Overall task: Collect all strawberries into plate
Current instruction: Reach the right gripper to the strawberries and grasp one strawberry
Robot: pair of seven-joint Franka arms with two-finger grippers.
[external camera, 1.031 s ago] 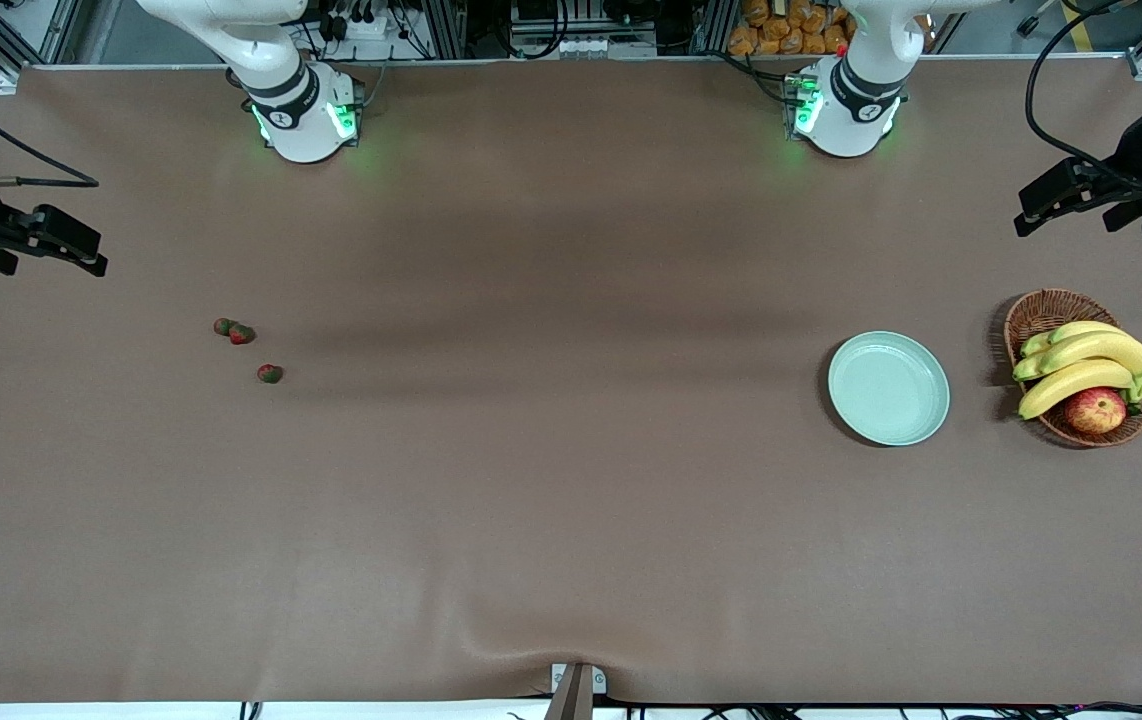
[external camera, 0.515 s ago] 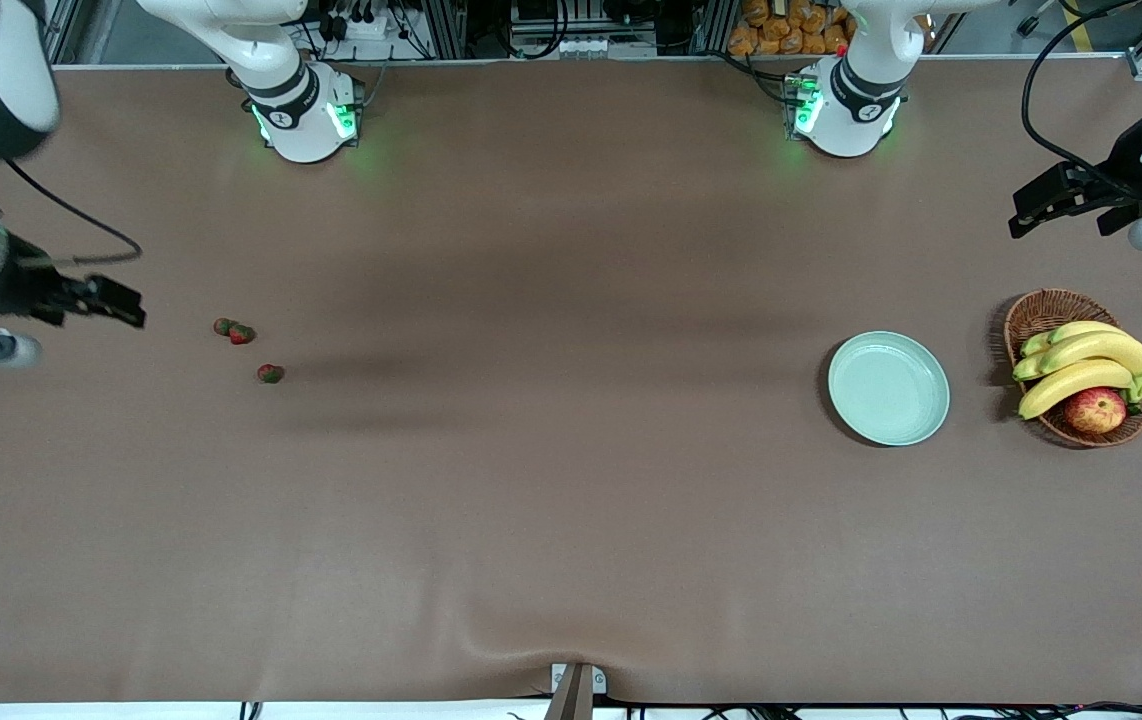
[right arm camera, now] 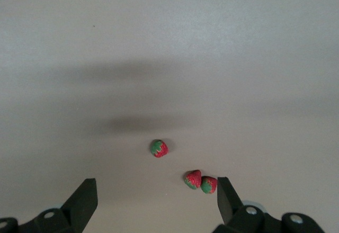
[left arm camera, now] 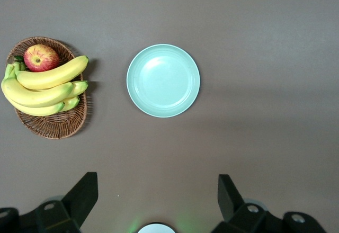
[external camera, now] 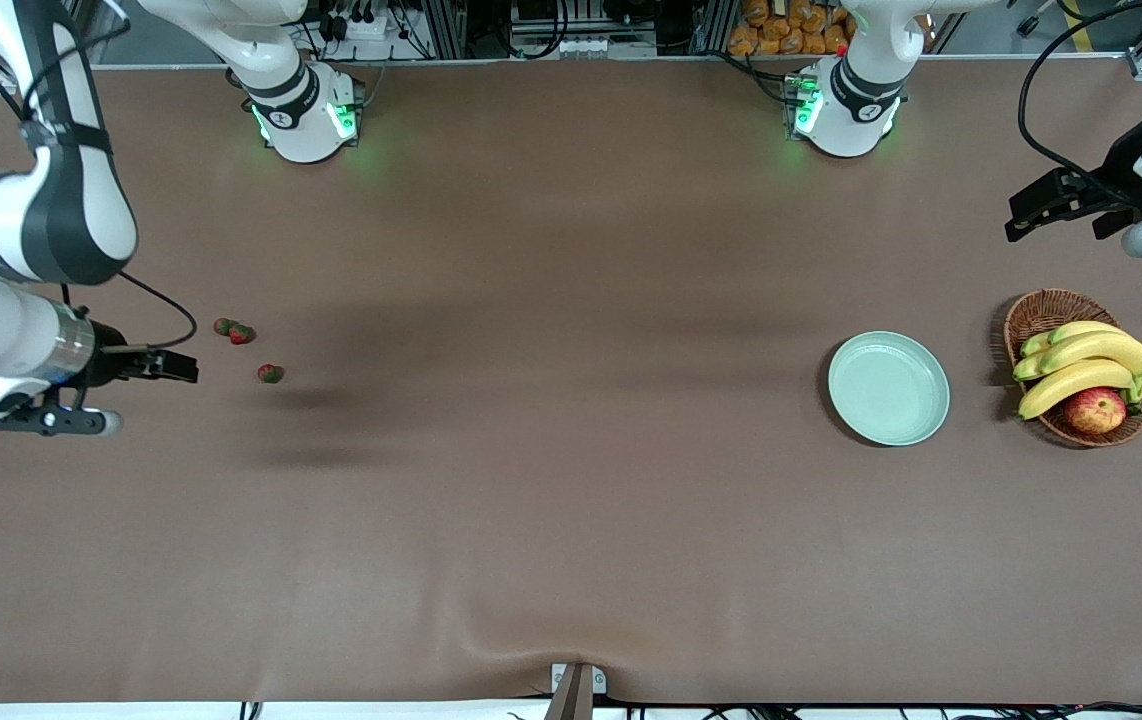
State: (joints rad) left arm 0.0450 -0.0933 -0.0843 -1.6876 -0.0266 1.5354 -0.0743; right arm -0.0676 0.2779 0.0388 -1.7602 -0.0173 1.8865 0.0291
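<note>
1. Front view: three strawberries (external camera: pixel 242 335) are seen on the table (external camera: pixel 571 520) at the right arm's end, two touching each other and the third (external camera: pixel 270 374) just beside them, nearer to the front camera. None has been collected yet.
2. The plate (external camera: pixel 888 388) is seen empty at the left arm's end, well apart from the berries, with a wicker basket (external camera: pixel 1043 312) of bananas (external camera: pixel 1081 365) and an apple (external camera: pixel 1095 410) beside it.
3. The right gripper (external camera: pixel 181 366) is held above the table close to the strawberries; in its wrist view the fingers (right arm camera: pixel 82 200) are spread wide and nothing is gripped.
4. The left gripper (external camera: pixel 1026 208) is held aloft at its own end of the table and appears to wait; its fingers (left arm camera: pixel 85 193) are likewise parted and empty.
5. A miss is judged the main risk: each berry is tiny against the finger span, so a slightly offset descent could close on nothing or flick the berry away.
6. The touching pair could be disturbed together, one berry being pushed or rolled while the other is grasped.
7. A soft berry could be crushed by an over-tight grip, or dropped during the long carry to the plate if held too lightly.
</note>
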